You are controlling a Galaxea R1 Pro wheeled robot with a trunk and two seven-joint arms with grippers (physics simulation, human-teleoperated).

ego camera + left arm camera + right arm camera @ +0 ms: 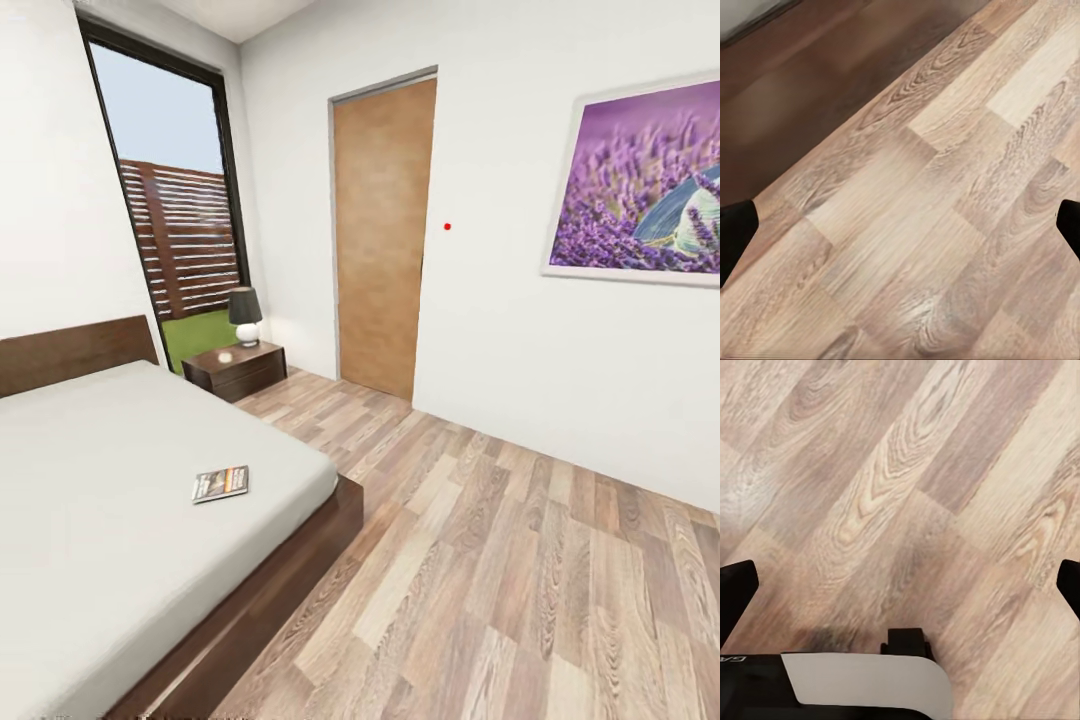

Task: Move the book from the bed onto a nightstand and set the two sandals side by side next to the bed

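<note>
White mattress, dark brown frame: one bed (110, 500), with one brown headboard (75, 352) at its far end.

Book (220, 483): one, lying flat on the bed's mattress near the edge that faces the open floor, dark cover with an orange band.

Nightstand (236, 368): one, dark reddish-brown, just beside the bed's head corner, against the window wall. On its top: one lamp (245, 314) with a dark shade and white base, and one small pale item too small to identify.

Window (175, 205): one, tall and dark-framed, behind the nightstand, showing a slatted fence and grass.

Door (382, 238): one, plain wood, shut, in the wall beyond the nightstand and away from the bed.

Picture (640, 180): one, purple flowers in a white frame, on the same wall as the door, farther from the bed.

Floor (500, 560): light wood planks, running along the bed's side.

Left gripper (900, 229): two dark fingertips at the frame's edges, spread wide, nothing between them, plank floor beneath.

Right gripper (900, 592): two dark fingertips likewise set far apart, holding nothing, above plank floor.
</note>
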